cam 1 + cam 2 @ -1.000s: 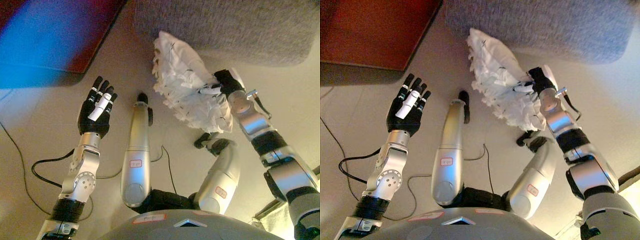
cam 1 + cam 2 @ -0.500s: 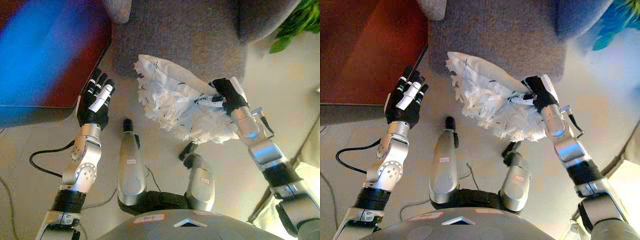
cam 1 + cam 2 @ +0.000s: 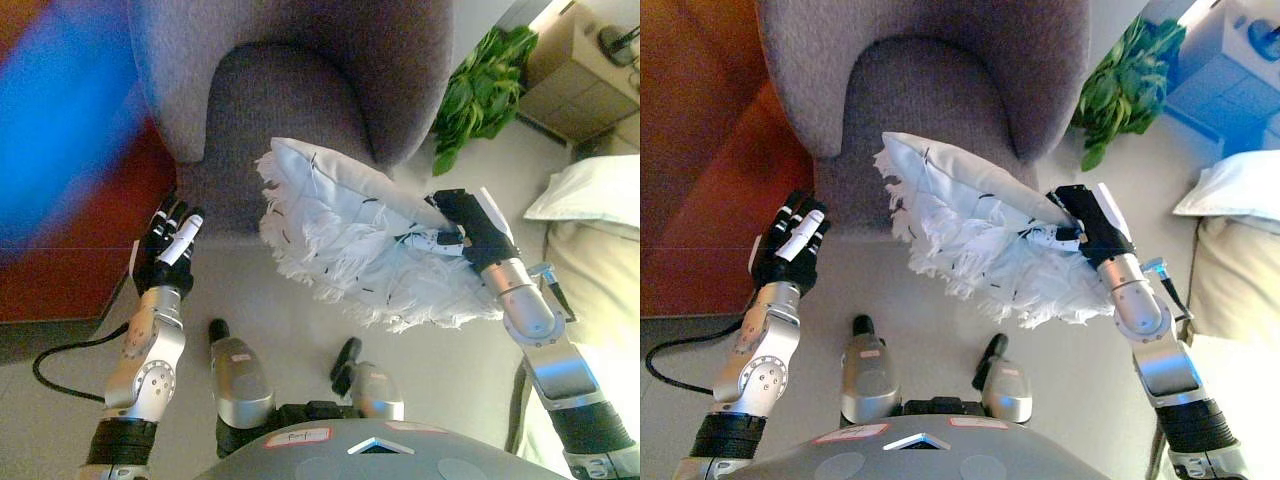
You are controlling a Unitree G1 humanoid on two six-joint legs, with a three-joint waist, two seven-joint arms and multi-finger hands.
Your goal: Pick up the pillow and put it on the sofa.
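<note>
A white, feathery-fringed pillow (image 3: 360,245) hangs in the air in front of the grey sofa chair (image 3: 290,90), just before its seat edge. My right hand (image 3: 468,230) is shut on the pillow's right end, fingers curled into the fabric. My left hand (image 3: 165,250) is open and holds nothing, raised at the left beside the chair's left arm and apart from the pillow. The chair's seat (image 3: 925,110) lies bare behind the pillow.
A dark red cabinet (image 3: 700,150) stands at the left. A green plant (image 3: 485,90) sits right of the chair, with a beige drawer cabinet behind it. A white cushion (image 3: 590,195) rests on pale furniture at the right edge.
The view has swung upward and now shows the whole chair, the plant and the drawer cabinet. The pillow, still in my right hand, is lifted higher and closer to the seat.
</note>
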